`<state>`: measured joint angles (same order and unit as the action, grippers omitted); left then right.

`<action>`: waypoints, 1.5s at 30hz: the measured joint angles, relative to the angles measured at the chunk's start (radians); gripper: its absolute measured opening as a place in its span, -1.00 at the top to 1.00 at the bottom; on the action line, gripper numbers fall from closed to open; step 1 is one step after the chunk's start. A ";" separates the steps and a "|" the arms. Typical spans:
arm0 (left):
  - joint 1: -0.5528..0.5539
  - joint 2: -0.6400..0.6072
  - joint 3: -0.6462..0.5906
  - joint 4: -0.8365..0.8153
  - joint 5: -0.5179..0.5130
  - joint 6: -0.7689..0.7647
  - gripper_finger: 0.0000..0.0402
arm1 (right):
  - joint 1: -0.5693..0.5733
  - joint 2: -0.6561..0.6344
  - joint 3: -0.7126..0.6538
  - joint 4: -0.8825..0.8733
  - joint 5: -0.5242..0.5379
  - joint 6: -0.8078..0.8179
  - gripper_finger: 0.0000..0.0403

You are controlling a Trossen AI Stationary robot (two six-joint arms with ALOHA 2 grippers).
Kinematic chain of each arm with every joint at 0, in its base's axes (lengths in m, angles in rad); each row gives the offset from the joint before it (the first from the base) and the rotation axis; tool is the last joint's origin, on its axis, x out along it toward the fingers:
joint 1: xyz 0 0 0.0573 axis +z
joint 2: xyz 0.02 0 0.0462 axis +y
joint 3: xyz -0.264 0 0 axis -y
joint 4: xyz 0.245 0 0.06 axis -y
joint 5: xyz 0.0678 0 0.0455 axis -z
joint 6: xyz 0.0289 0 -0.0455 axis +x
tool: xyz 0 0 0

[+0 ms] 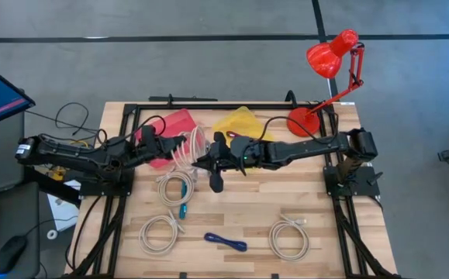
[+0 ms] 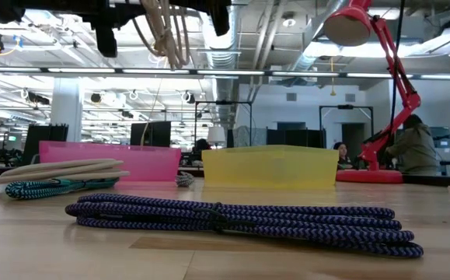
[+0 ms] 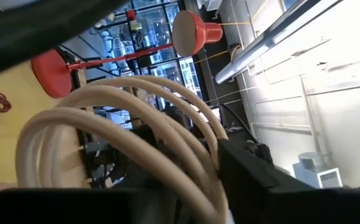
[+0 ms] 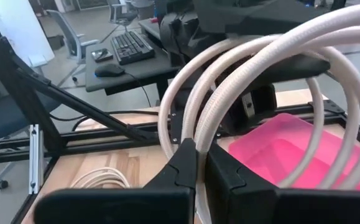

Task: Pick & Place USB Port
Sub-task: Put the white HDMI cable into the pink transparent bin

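Note:
A white coiled USB cable (image 1: 193,147) hangs in the air between my two arms, above the table near the right edge of the pink bin (image 1: 174,128). My right gripper (image 1: 205,160) reaches in from the table's right and is shut on the coil. My left gripper (image 1: 179,144) comes from the table's left and sits close against the coil's other side. In the right wrist view its dark body (image 4: 248,15) stands right behind the loops (image 4: 273,56). The low view shows only the strands (image 2: 166,31) hanging at the top. My right gripper pinches several strands of the coil together (image 4: 198,134) between its two fingers (image 4: 180,171). The fingers come in roughly level from the table's right. The loops stand out beyond the fingers, toward the left gripper. The coil is lifted clear of the table.
A yellow bin (image 1: 240,122) stands beside the pink one, and a red desk lamp (image 1: 329,62) at the far right. More cables lie on the near half: a white and teal coil (image 1: 176,187), two white coils (image 1: 160,232) (image 1: 288,237) and a blue cable (image 1: 226,242).

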<state>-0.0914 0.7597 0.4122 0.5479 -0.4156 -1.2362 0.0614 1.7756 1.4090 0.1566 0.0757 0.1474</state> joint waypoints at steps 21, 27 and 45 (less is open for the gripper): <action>0.008 0.000 -0.001 0.012 0.098 0.145 0.94 | -0.019 -0.212 0.001 -0.327 -0.010 0.034 0.51; 0.008 0.000 -0.001 0.015 0.098 0.285 0.94 | -0.019 -0.334 0.001 -0.542 -0.008 0.047 0.23; 0.109 -0.139 0.000 -0.293 0.090 0.455 0.94 | 0.037 -0.556 0.000 -1.113 0.325 0.297 0.39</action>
<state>0.0179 0.6203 0.4126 0.2551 -0.3252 -0.7813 0.0981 1.2200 1.4090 -0.9569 0.4006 0.4442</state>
